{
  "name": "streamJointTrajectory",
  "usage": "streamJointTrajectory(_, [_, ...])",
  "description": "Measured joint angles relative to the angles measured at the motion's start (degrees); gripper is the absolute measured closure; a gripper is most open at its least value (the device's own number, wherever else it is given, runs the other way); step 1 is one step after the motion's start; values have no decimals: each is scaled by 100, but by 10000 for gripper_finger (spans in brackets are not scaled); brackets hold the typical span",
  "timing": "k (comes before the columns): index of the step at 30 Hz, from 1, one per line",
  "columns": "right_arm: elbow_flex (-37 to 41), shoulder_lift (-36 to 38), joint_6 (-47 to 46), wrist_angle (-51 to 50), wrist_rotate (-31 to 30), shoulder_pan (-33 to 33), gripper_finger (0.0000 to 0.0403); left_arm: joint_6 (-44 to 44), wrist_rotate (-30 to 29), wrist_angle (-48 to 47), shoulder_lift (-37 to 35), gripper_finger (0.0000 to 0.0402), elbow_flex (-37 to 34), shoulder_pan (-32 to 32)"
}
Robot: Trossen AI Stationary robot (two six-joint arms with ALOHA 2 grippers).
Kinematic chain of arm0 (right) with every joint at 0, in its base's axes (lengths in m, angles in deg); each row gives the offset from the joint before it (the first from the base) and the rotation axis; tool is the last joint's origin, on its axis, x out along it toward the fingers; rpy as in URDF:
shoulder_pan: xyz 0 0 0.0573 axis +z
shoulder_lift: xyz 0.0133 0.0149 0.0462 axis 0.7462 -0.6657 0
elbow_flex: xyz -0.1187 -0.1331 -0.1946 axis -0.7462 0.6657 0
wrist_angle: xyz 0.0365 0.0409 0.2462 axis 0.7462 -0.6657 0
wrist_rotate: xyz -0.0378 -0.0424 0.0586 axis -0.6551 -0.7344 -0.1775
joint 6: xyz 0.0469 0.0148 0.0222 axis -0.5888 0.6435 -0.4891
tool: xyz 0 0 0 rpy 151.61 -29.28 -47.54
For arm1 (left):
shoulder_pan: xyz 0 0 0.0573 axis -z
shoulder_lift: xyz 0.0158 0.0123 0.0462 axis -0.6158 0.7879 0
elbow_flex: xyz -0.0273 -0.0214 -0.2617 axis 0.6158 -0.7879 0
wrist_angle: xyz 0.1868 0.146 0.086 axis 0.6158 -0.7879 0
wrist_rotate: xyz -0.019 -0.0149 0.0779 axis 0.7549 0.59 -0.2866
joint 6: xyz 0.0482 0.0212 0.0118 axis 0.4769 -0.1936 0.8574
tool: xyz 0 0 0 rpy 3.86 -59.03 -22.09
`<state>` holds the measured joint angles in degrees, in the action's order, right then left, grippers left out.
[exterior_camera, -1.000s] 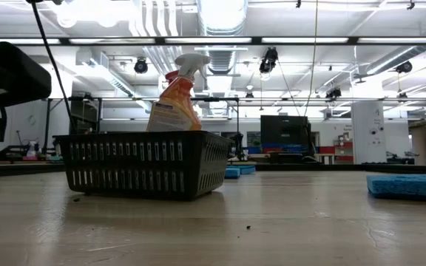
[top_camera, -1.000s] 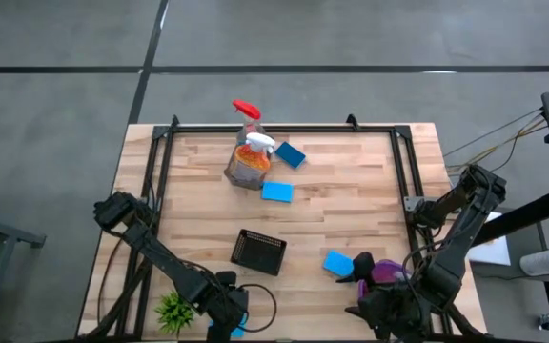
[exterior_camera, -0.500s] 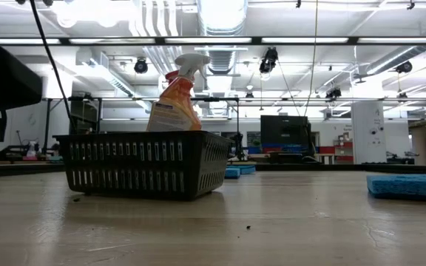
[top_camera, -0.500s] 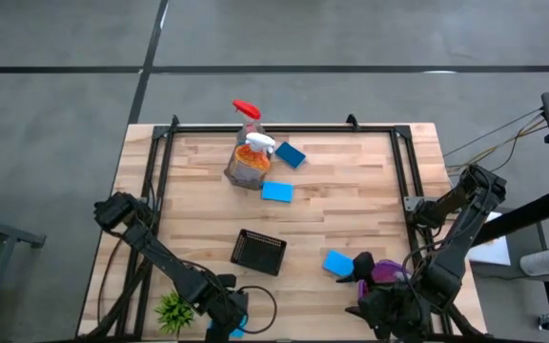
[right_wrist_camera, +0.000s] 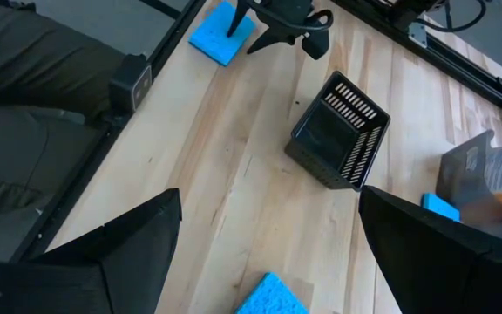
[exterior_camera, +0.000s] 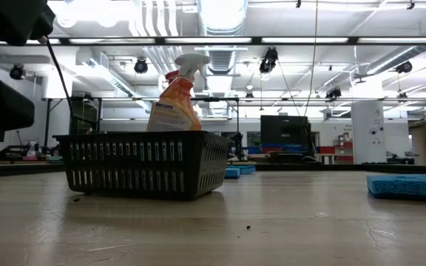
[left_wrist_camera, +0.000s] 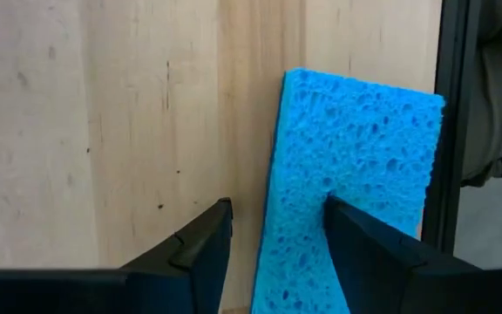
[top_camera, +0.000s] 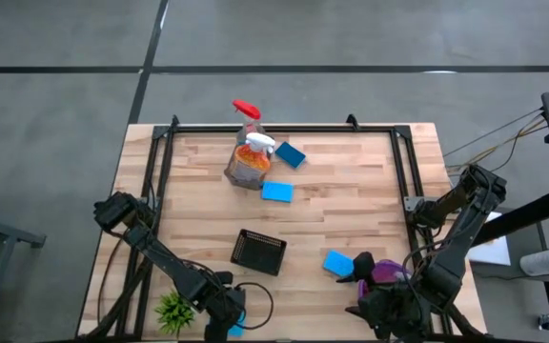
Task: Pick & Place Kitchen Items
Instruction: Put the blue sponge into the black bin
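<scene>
A blue sponge [left_wrist_camera: 356, 166] lies flat at the table's near edge beside the black frame rail. My left gripper [left_wrist_camera: 277, 202] points down over it, open. One finger stands beside the sponge's long edge over bare wood, and the other is over its top face. In the high view this gripper [top_camera: 229, 319] is near the green plant [top_camera: 173, 310]. My right gripper [right_wrist_camera: 270, 196] hangs wide open above the near right corner, holding nothing. More sponges [top_camera: 337, 263] [top_camera: 277, 191] [top_camera: 290, 154], an orange spray bottle [top_camera: 249, 164] and a clear one with a red trigger [top_camera: 246, 110] are on the table. My left gripper comes at the sponge from above. One fingertip [left_wrist_camera: 342, 218] is over the sponge's top face near its long edge [left_wrist_camera: 273, 174]. I cannot tell whether it touches the sponge. The sponge lies flat on the wood.
A black mesh basket [top_camera: 258, 252] stands mid-table, between the sponges. Something magenta [top_camera: 386, 272] shows beside my right arm. Black frame rails [top_camera: 160, 162] run along the table's sides. A blue sponge lies between the basket and the far bottles.
My left arm has shifted a little over the sponge at the near edge: its dark parts stand differently in the low view. The sponge, the basket and the bottles have stayed where they were.
</scene>
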<state>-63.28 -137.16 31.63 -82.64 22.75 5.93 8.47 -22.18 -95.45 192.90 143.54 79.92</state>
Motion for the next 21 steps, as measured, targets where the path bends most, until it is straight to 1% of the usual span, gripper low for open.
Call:
streamJointTrajectory(2, [0,0,0,-2,2,0,56,61,-4,-6,0,225,-1,0])
streamJointTrajectory(4, [0,0,0,-2,2,0,56,130,-16,-27,0,248,-2,0])
streamJointTrajectory(6, [0,0,0,-4,0,0,56,182,-13,-26,0,287,-2,0])
streamJointTrajectory(9, [0,0,0,-17,2,0,56,221,-29,-90,-4,363,-4,-19])
streamJointTrajectory(10, [0,0,0,-19,0,-2,56,227,-15,-96,-4,381,-4,-29])
streamJointTrajectory(11, [0,0,0,-19,0,0,56,219,-16,-100,-4,389,-4,-35])
streamJointTrajectory(15, [0,0,1,-19,1,0,56,201,-21,-105,-6,398,-4,-39])
streamJointTrajectory(21, [0,0,2,-21,0,-1,56,198,-134,-265,-46,400,121,-37])
